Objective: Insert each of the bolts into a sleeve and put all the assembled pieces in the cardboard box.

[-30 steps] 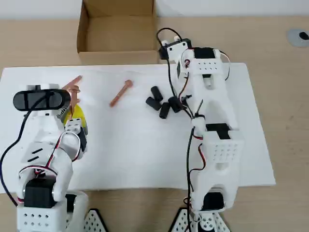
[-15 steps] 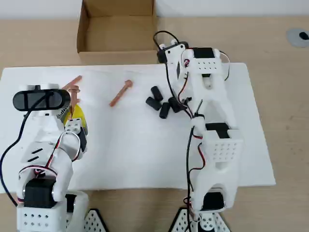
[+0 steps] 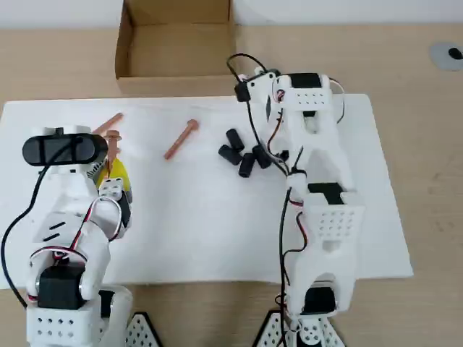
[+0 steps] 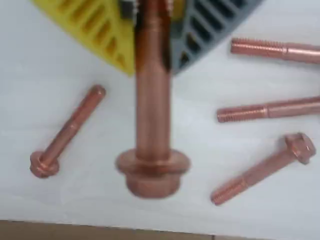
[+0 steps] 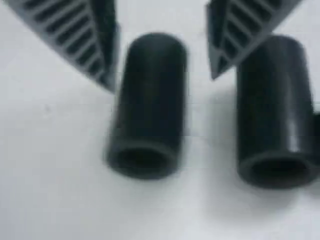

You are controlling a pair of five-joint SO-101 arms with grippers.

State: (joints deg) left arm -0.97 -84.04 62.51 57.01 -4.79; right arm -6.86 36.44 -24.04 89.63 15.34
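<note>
White sheet (image 3: 202,217) on wood table (image 3: 423,144), right gripper (image 5: 160,80) edged down-frame, spread around sleeve (image 5: 147,115), left gripper (image 4: 150,65) clamping bolt (image 4: 152,130), fingers (image 4: 100,25) cropped.

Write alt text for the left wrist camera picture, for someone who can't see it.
The left gripper clamps a copper bolt by its shank, head pointing away from the gripper. Four more copper bolts lie loose on the white sheet around it.
</note>
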